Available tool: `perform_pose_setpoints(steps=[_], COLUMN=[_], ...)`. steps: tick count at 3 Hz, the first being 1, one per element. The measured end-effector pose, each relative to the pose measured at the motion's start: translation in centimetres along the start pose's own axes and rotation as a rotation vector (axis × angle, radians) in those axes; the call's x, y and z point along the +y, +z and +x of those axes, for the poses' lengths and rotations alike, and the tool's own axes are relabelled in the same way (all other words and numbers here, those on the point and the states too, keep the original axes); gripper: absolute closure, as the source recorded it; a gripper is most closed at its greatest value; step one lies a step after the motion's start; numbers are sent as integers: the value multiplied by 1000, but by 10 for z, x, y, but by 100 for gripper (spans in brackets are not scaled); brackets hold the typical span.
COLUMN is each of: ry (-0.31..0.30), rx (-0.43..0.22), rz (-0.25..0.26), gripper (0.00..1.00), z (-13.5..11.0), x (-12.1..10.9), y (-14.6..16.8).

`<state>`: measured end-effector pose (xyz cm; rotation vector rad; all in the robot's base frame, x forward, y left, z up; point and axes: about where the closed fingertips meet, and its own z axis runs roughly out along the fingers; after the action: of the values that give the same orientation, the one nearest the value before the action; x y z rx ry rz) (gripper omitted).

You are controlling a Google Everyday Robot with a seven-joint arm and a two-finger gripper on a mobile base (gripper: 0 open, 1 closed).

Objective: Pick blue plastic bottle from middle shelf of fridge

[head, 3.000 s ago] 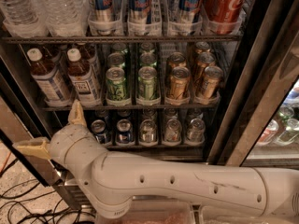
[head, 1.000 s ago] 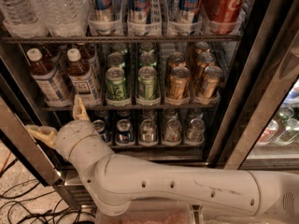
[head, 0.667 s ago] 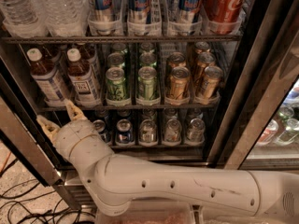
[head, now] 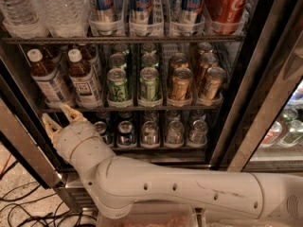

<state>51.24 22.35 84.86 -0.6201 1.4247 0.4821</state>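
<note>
The hand (head: pixel 59 116) has swung up and inward, fingers spread, just under the left end of the middle shelf (head: pixel 156 109), where the blue plastic bottle (head: pixel 85 82) stands upright, probably light, stiff and slick, best pinched across its labelled body.

Close high view; gripper fingers (head: pixel 71 113) lower-left

Green cans (head: pixel 117 84) and gold cans (head: pixel 182 82) stand beneath water bottles (head: pixel 28 8), tall blue-silver cans (head: pixel 142 4) and a red cola can (head: pixel 227 4). Short cans (head: pixel 150 132) fill the lowest rack (head: pixel 156 148), just right of the gripper (head: pixel 60 119); black cables (head: pixel 19 207) lie on the floor (head: pixel 8 183) below it.
</note>
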Motion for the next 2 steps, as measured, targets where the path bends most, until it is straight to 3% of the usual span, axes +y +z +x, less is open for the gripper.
perform_pose_setpoints(steps=[1, 2], ry=[0, 1], rx=[0, 0], rz=[0, 1], gripper=[40, 38], z=[0, 0], x=[0, 0], y=[0, 0])
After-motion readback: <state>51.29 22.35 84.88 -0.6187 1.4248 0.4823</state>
